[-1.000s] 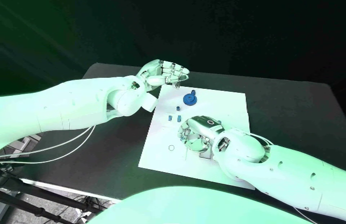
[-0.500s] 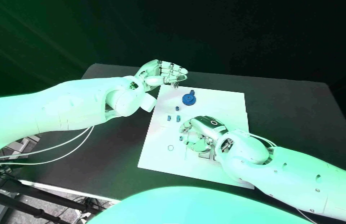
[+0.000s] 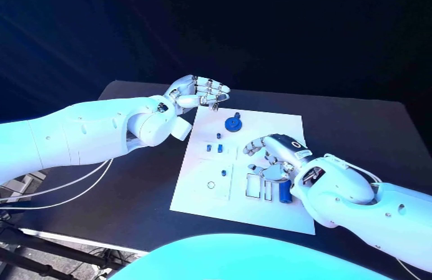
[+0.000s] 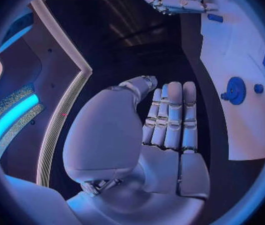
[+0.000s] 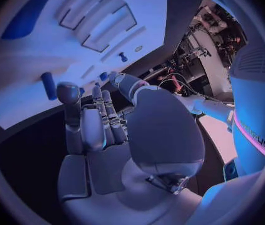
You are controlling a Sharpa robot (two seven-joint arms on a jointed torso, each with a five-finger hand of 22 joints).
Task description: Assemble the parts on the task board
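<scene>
I see the task board mid-table, blue gear near its far edge. Left hand hovers off the board's far corner, fingers curled, empty. Right hand over board centre, fingers apart, holding nothing.

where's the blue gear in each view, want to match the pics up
Head view: the blue gear sits near the far edge of the task board, just beyond the right hand.
Left wrist view: the gear lies on the white board, beside the left hand.
Right wrist view: I cannot pick it out.
Shared landmark: the white task board.
</scene>
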